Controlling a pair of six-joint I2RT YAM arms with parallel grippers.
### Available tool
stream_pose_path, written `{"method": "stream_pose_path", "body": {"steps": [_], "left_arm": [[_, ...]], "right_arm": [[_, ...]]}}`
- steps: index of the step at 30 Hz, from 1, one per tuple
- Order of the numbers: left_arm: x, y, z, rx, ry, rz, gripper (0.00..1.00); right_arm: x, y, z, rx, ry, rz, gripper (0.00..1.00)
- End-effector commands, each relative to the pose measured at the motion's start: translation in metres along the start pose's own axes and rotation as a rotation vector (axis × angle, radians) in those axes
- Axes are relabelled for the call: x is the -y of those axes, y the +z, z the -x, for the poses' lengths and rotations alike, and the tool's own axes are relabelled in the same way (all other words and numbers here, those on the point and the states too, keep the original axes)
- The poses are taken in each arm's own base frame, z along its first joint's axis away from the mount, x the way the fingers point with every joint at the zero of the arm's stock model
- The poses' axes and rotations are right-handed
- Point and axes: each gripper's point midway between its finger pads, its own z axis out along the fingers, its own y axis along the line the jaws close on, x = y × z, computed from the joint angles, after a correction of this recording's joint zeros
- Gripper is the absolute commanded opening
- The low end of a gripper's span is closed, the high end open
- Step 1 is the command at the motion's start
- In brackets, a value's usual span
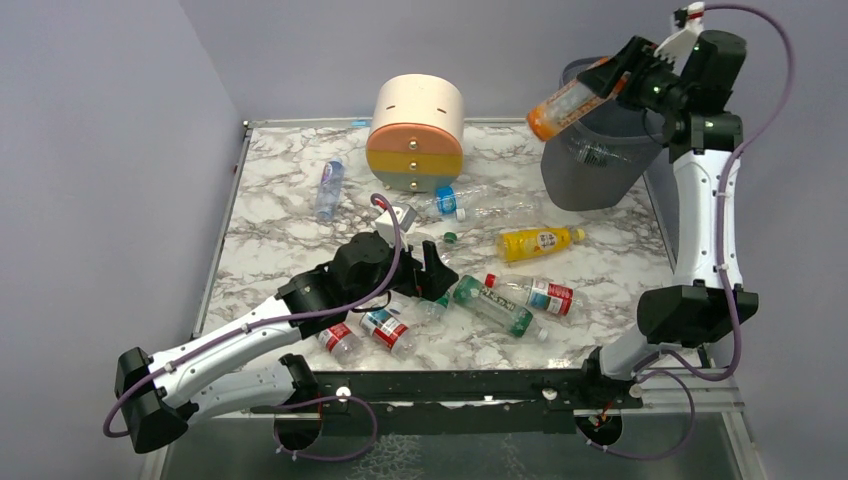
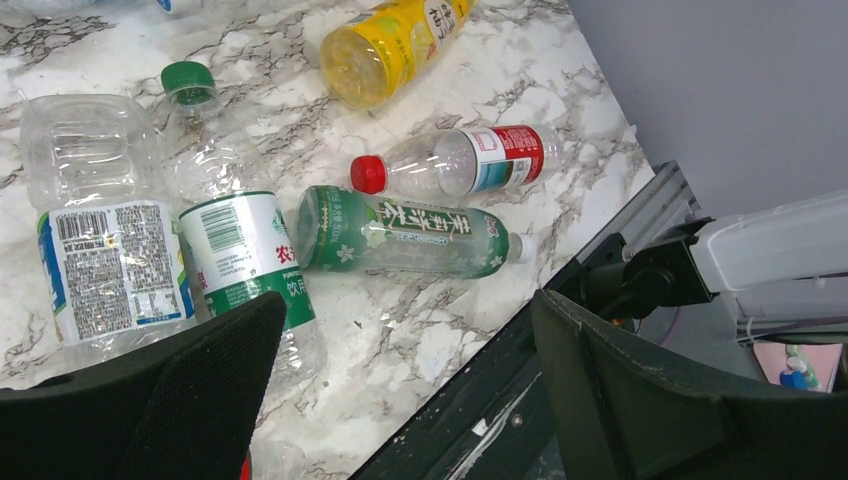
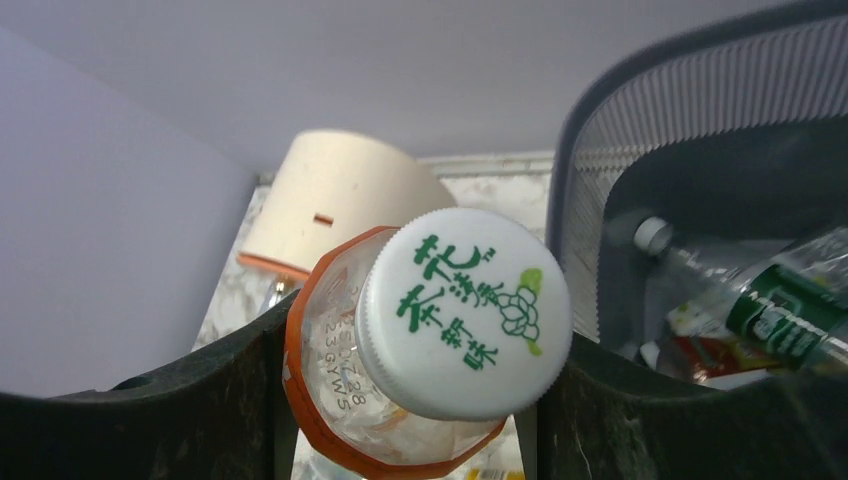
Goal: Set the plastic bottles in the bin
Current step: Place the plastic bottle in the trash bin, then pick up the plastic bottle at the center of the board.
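Marble-patterned counter [image 1: 290, 250] carries the loose plastic bottles [image 1: 505, 308]; the bin [image 1: 600, 175] stands at its far right corner. Right claw [image 1: 612, 82] grips an orange bottle [image 1: 562, 108] near its cap end, tilted at the bin's rim, with the base apparently outside it. Recommendation: carry it fully over the opening before release, or it may strike the rim. Left claw [image 1: 432, 278] hangs wide open and empty above the near cluster. Only the right wrist view shows bottles inside the bin. The left wrist view and the top external view both show a green bottle [image 2: 400, 235] lying just ahead of the open jaws.
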Motion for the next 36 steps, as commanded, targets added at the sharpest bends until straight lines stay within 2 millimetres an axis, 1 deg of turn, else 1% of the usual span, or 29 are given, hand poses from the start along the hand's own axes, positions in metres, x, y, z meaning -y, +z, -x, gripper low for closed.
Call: {"method": "stream_pose_path", "body": {"steps": [1,3,5,8,10,12,15,16,19,20,21,26,28,33,36], "left_arm": [[0.010,0.001,0.002,0.011,0.007,-0.047,0.99],[0.009,0.003,0.001,0.008,0.008,-0.045,0.99],[0.008,0.003,0.001,0.004,0.010,-0.040,0.99],[0.007,0.003,0.000,0.003,0.012,-0.035,0.99],[0.006,0.002,-0.001,0.001,0.014,-0.030,0.99],[0.006,0.002,0.000,0.001,0.014,-0.030,0.99],[0.006,0.002,0.000,0.001,0.016,-0.029,0.99],[0.006,0.002,0.001,0.002,0.016,-0.029,0.99],[0.006,0.002,0.002,0.005,0.017,-0.026,0.99],[0.006,0.001,0.001,0.005,0.016,-0.025,0.99],[0.005,0.001,0.002,0.007,0.015,-0.024,0.99],[0.004,-0.001,0.003,0.016,0.018,-0.019,0.99],[0.004,-0.002,0.005,0.021,0.022,-0.017,0.99],[0.003,-0.001,0.004,0.020,0.021,-0.013,0.99],[0.003,0.001,0.002,0.014,0.016,-0.014,0.99]], "right_arm": [[0.019,-0.017,0.063,0.179,0.027,-0.057,0.46],[0.034,-0.024,0.079,0.237,0.052,-0.093,0.46],[0.051,-0.028,0.088,0.278,0.070,-0.148,0.46],[0.083,-0.032,0.091,0.323,0.106,-0.261,0.46],[0.099,-0.035,0.092,0.354,0.121,-0.321,0.46],[0.110,-0.035,0.093,0.377,0.131,-0.360,0.46],[0.120,-0.029,0.091,0.381,0.150,-0.382,0.47],[0.124,-0.027,0.089,0.376,0.158,-0.385,0.50],[0.132,-0.018,0.080,0.349,0.178,-0.387,0.70],[0.133,-0.017,0.078,0.342,0.184,-0.387,0.78],[0.135,-0.015,0.075,0.336,0.189,-0.385,0.82],[0.132,-0.015,0.074,0.329,0.190,-0.372,0.87],[0.126,-0.017,0.076,0.332,0.186,-0.357,0.90],[0.103,-0.023,0.080,0.329,0.172,-0.277,0.91],[0.081,-0.022,0.072,0.292,0.182,-0.167,0.91]]}}
